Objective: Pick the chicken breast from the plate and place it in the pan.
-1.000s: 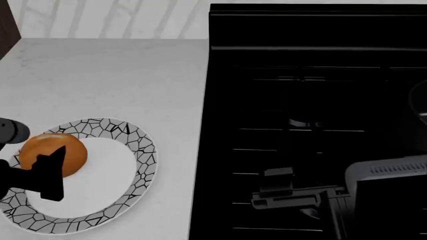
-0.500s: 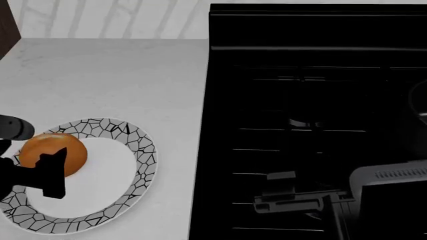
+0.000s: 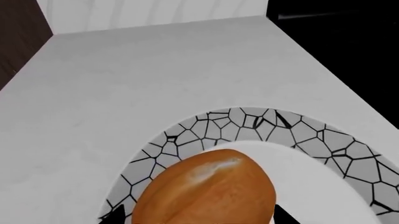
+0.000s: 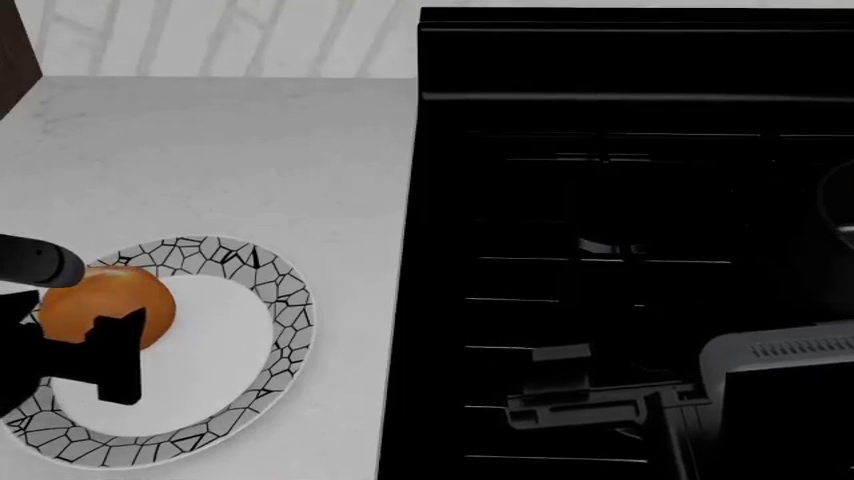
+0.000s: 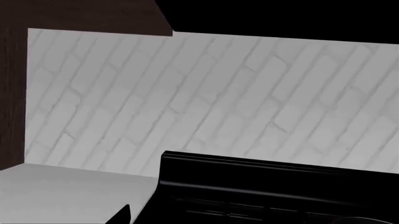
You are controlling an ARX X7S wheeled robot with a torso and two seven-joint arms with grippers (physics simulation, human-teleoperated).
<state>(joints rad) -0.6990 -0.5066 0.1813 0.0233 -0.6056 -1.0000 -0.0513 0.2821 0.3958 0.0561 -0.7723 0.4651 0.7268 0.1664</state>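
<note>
Chicken breast [image 4: 104, 304] sits on the left part of the plate [image 4: 274, 330], on the white counter [image 4: 214, 160] left of the black stove [image 4: 627, 200]. My left end effector [image 4: 74, 330] is down over it, one dark finger on each side of the lump; left wrist view shows finger tips flanking the breast [image 3: 209, 191]. I can't tell whether they touch it. Right end effector [image 4: 587, 395] is held high over the stove's front grates; its state isn't readable to me. Pan [image 4: 838, 205]: only a dark curved edge at the head view's right border.
</note>
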